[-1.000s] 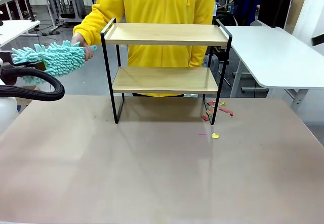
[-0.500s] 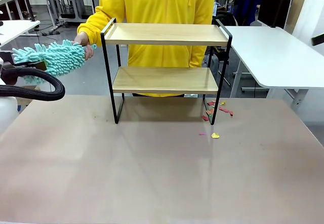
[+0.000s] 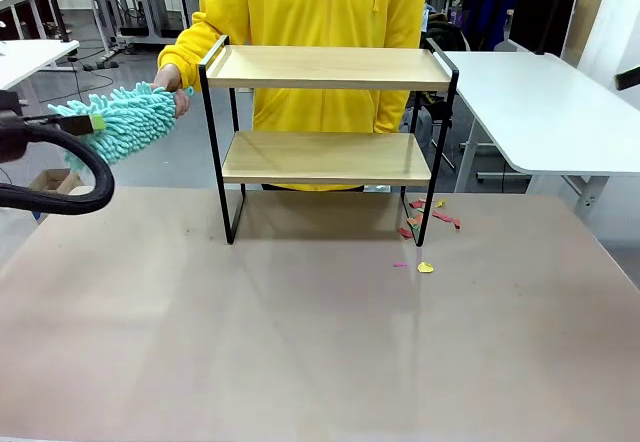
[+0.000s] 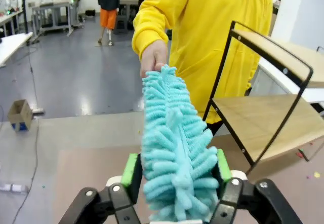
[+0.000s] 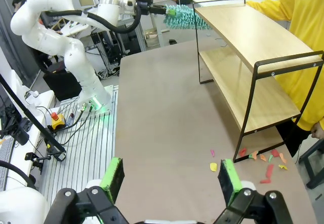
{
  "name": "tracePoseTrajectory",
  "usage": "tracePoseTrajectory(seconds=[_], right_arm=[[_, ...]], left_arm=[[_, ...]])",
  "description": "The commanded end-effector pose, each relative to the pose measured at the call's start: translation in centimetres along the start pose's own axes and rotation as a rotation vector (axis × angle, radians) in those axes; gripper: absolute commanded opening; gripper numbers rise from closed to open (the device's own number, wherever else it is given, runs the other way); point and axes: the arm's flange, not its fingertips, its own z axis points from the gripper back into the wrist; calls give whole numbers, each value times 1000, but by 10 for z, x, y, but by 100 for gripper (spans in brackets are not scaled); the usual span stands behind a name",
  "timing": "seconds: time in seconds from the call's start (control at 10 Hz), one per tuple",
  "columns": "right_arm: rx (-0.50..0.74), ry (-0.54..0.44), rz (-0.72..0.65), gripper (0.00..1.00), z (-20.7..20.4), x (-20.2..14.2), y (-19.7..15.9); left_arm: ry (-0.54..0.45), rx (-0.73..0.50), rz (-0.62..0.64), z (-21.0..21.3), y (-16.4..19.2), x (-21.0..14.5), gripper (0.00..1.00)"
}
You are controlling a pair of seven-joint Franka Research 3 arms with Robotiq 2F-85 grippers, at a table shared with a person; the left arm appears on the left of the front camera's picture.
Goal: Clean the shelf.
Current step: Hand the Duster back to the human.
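My left gripper (image 4: pixel 174 176), a second ago clamped on the duster (image 4: pixel 172 143), now stands slack around it; the person's hand (image 4: pixel 153 58) holds its handle. Shelf (image 3: pixel 325 132) at the table's far edge looks swept.

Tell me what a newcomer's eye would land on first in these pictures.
First, the fluffy turquoise duster, lying between the green pads of the left tool while the person's hand holds its far end, left of the shelf. Then the person's bright yellow sweater behind the shelf, and the colourful scraps scattered on the table by the shelf's right leg.
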Motion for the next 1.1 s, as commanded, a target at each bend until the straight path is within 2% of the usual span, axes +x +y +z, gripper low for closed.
tracePoseTrajectory(seconds=[0.0,0.2,0.5,0.8,1.0], right_arm=[[4,-1,3,100,1,2,2],[4,-1,3,100,1,2,2],[4,-1,3,100,1,2,2],[4,-1,3,100,1,2,2],[4,-1,3,100,1,2,2]], left_arm=[[35,15,124,34,7,42,100],[-1,29,290,56,30,91,100],[-99,133,490,89,98,143,100],[-106,129,555,99,134,151,100],[-131,164,520,105,125,144,100]])
